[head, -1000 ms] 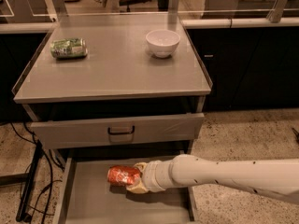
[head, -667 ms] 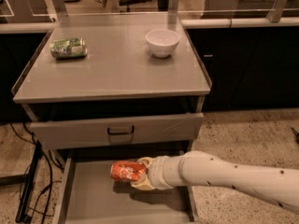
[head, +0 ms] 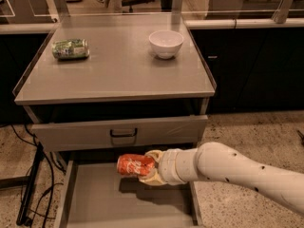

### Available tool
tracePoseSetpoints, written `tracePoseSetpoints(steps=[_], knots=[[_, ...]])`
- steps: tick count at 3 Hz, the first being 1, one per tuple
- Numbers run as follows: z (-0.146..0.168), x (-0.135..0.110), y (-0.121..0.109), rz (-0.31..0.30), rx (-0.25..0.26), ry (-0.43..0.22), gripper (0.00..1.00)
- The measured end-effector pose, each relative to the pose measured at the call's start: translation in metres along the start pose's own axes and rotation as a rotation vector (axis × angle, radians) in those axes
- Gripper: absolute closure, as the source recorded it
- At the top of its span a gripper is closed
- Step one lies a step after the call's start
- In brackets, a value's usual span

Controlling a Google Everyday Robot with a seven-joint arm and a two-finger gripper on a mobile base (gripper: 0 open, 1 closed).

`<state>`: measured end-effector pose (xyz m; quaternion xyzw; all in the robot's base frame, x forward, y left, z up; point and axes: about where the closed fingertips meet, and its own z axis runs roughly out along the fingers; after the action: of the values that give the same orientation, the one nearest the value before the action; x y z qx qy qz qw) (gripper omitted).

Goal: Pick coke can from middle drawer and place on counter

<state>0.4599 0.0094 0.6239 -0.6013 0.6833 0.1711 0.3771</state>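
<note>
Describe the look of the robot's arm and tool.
The arm is a thick, smooth, cream-white tube with small dark dots, ending in a ribbed white collar. The tool, above the middle drawer at the coke can, has short pale yellowish fingers. No cables show.

Green can lies on its side, far left; white bowl upright to its right, well apart. Closed grey drawer front w/ black handle sits just above the pincer. Black cables trail on speckled floor, left side. Dark cabinets behind, at right.
</note>
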Motion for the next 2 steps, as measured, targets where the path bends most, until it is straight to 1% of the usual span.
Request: tracePoseSetpoints(steps=[1,2], knots=[[-0.014,-0.022,-0.02,-0.032,0.004,0.016,1.0],[-0.038,-0.053,-0.041,-0.062,0.021,0.02,1.0]])
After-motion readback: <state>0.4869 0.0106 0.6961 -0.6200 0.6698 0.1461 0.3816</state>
